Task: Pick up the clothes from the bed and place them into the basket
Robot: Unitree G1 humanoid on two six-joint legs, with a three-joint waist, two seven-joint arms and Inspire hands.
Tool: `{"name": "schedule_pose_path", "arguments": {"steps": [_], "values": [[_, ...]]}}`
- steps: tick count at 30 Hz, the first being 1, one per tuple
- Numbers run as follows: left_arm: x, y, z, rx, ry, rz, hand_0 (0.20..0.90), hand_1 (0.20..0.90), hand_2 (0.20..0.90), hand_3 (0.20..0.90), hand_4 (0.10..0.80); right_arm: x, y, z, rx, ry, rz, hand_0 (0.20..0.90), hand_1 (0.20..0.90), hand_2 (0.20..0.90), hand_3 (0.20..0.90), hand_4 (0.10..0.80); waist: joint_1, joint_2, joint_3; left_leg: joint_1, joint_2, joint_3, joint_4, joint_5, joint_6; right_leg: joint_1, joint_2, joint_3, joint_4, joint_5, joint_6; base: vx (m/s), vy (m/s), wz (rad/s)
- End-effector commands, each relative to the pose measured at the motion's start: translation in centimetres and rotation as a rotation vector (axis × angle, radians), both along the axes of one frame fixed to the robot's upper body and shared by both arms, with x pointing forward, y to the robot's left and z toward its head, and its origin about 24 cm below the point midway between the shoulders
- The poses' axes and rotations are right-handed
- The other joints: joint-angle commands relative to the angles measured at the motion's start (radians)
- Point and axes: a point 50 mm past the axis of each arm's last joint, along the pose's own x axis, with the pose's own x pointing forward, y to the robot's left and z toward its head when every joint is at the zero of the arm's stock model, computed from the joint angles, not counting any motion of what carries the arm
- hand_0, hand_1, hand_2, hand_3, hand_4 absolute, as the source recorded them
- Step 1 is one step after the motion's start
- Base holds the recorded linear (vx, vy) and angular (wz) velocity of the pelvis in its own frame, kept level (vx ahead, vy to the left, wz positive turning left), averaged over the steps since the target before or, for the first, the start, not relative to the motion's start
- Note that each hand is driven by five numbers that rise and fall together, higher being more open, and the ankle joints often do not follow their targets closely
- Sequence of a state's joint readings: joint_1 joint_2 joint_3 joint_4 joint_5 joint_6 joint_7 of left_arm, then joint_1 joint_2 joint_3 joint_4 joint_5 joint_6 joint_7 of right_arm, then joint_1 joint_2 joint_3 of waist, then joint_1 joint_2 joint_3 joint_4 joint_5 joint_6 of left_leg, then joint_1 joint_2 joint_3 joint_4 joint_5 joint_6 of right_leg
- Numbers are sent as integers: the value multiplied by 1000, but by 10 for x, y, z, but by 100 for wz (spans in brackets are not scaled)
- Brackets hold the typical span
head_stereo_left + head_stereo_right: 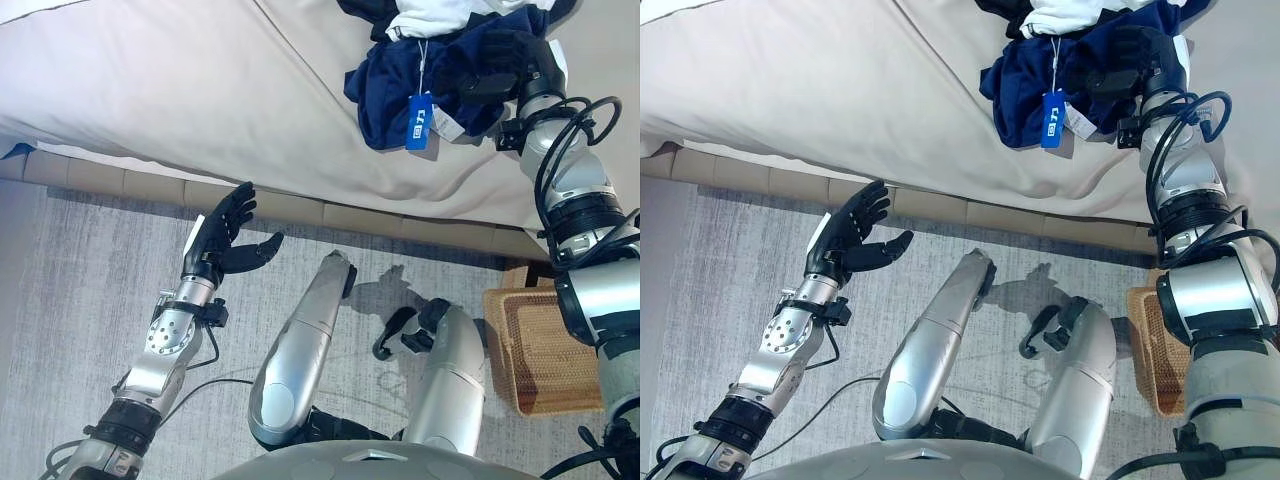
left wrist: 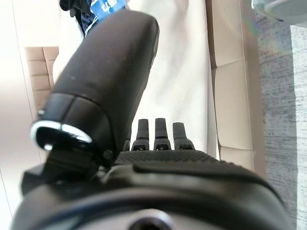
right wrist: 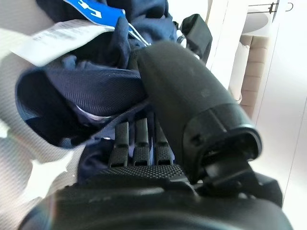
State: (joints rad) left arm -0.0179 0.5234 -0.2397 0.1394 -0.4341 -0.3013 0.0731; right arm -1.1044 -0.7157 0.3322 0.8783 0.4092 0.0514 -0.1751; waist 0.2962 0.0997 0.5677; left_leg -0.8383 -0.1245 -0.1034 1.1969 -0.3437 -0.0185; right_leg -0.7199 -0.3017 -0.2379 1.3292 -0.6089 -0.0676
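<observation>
A pile of clothes lies at the far right of the white bed [image 1: 200, 90]: a navy garment [image 1: 385, 95] with a blue hang tag [image 1: 420, 121] and a white garment [image 1: 440, 15] above it. My right hand [image 1: 505, 60] is on the pile's right side, its fingers at the navy cloth. In the right wrist view the thumb [image 3: 187, 91] is still well apart from the fingers. My left hand [image 1: 225, 235] is open and empty, held over the rug in front of the bed's edge. The woven basket [image 1: 540, 350] stands on the floor at the lower right.
The bed's beige padded base [image 1: 300, 205] runs across in front of me. A grey rug [image 1: 80, 270] covers the floor. The basket stands below my right arm, close to the bed's corner.
</observation>
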Motion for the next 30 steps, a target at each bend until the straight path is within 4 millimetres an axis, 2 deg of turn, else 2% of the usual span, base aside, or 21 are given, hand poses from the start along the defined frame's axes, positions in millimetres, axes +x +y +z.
{"name": "schedule_pose_path", "arguments": {"steps": [1,18,24,30], "values": [[-3,-1,38,-43,-219,-16,900,900,900,900,800,-3,28,71,-51,-260,83,300,300,300,200,100,10,20,-48,60,0,79,19,-80,96,10,35,-38,-72,133,-27,-39,17,5],[-2,-5,39,-50,-224,-10,900,900,900,900,800,-5,11,64,-64,-222,-6,300,300,300,200,100,-9,4,-48,134,18,92,-56,-74,98,77,49,-39,-152,155,-31,-1,5,-1],[0,-9,36,-39,-205,-16,900,900,900,900,800,-6,10,59,-60,-226,20,300,300,300,200,100,-19,-16,-67,213,40,98,-145,-61,94,143,52,-39,-224,176,-25,21,26,-8],[4,-9,16,15,-67,-10,900,900,900,900,800,-12,6,48,-32,-238,62,300,300,300,200,100,-41,-55,-134,368,83,115,-303,-41,84,295,41,-61,-358,211,-11,84,44,-18]]}}
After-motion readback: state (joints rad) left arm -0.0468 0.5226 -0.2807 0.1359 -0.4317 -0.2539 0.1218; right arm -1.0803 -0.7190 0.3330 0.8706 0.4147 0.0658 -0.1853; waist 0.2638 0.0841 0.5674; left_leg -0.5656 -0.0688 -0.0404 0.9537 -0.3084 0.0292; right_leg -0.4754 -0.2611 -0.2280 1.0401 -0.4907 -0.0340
